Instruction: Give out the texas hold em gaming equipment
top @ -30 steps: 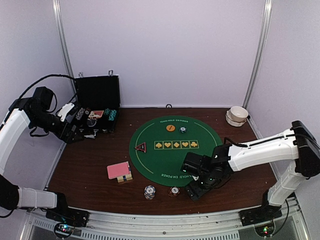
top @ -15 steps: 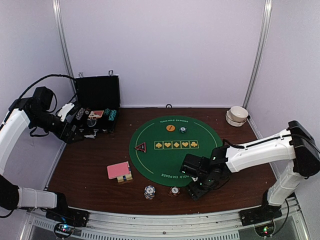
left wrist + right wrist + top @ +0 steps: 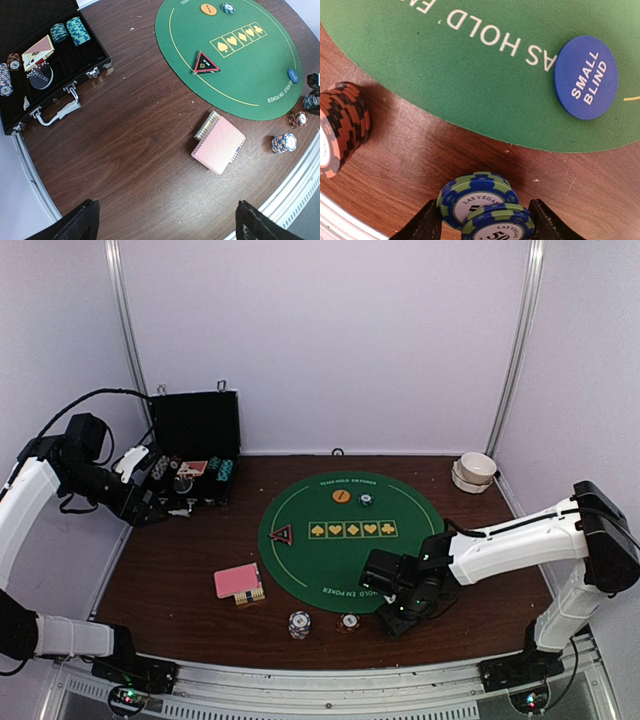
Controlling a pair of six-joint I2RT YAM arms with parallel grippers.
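Note:
A short, skewed stack of blue-and-green poker chips [image 3: 475, 195] rests on the wood just off the green mat [image 3: 470, 65]. My right gripper [image 3: 485, 225] has a finger against each side of it. The blue small-blind disc [image 3: 586, 77] lies on the mat's rim, and an orange-black chip stack [image 3: 342, 125] stands to the left. My left gripper [image 3: 167, 227] hangs open, high over the table near the case. Below it lie the pink-backed cards [image 3: 218, 145], the red-black triangle marker [image 3: 206, 63], the orange disc [image 3: 208, 9] and a blue-white chip stack [image 3: 284, 143].
The black hard case [image 3: 195, 440] stands open at the back left with more chips and cards inside. A white bowl [image 3: 477, 468] sits at the back right. The metal rail [image 3: 330, 680] runs along the near table edge, close to the chip stacks.
My right gripper's jaws have narrowed onto the blue-and-green chips, and that arm has edged slightly down. The left arm has not moved.

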